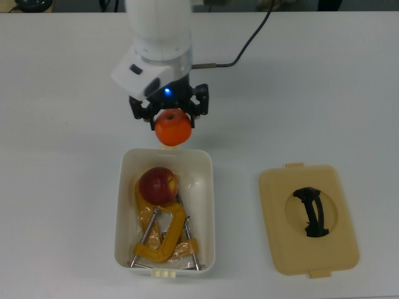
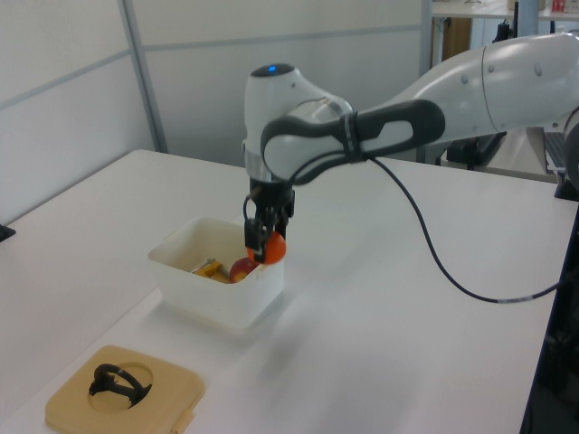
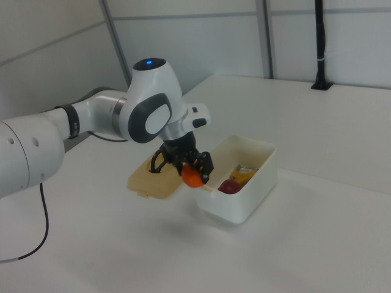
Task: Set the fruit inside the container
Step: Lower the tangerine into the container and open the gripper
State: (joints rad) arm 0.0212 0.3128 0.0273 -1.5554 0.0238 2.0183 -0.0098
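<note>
My gripper [image 1: 172, 126] is shut on the orange [image 1: 173, 129], holding it in the air just above the near short end of the white tub [image 1: 124, 205]. The left view shows the orange [image 2: 273, 247] hanging over the tub's rim [image 2: 208, 298]. From the right view, the orange [image 3: 193, 176] is beside the tub [image 3: 244, 198] at rim height. The red apple with yellow patches [image 1: 158, 184] lies inside the tub, also seen as the apple [image 2: 241, 268] and the apple [image 3: 229, 186].
A yellow C-clamp [image 1: 163, 240] lies in the tub under and below the apple. A flat tan lid [image 1: 308, 218] with a black handle [image 1: 312, 212] rests on the white table at the top view's right. The arm's cable [image 2: 434, 262] trails over the table.
</note>
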